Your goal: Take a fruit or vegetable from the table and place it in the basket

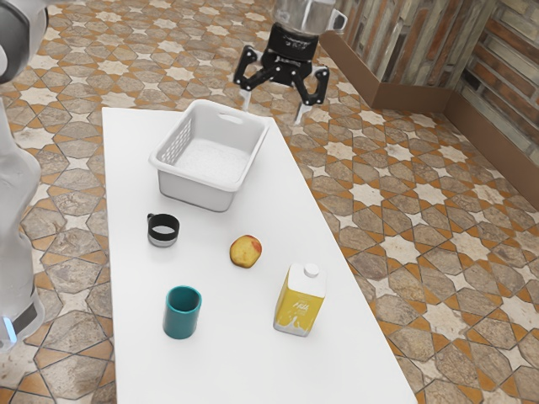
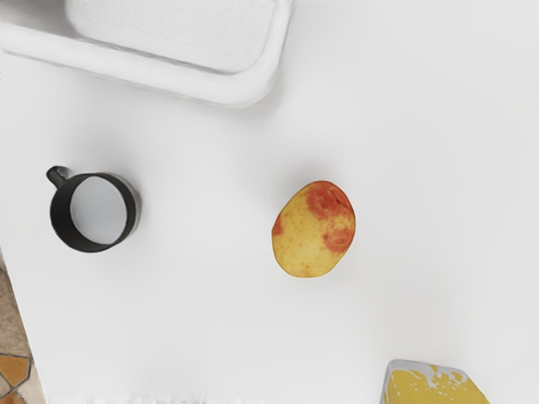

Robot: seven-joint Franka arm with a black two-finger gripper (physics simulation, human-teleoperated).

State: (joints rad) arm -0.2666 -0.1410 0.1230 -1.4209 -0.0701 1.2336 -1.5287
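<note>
My gripper (image 1: 273,114) is held high near the far end of the table, beyond the basket in the exterior view, its two fingers spread wide with nothing between them. The white basket (image 1: 238,187) stands at the table's far end. A yellow and red fruit (image 1: 245,251) lies on the bare tabletop between the basket and the carton. In the wrist view the fruit (image 2: 313,229) is near the middle, apart from the rim of the basket (image 2: 244,91).
A black mug (image 1: 163,230) stands toward the exterior view's left of the fruit. Nearer the camera are a teal cup (image 1: 181,313) and a yellow and white carton (image 1: 299,301). All stand on the white table (image 1: 234,364).
</note>
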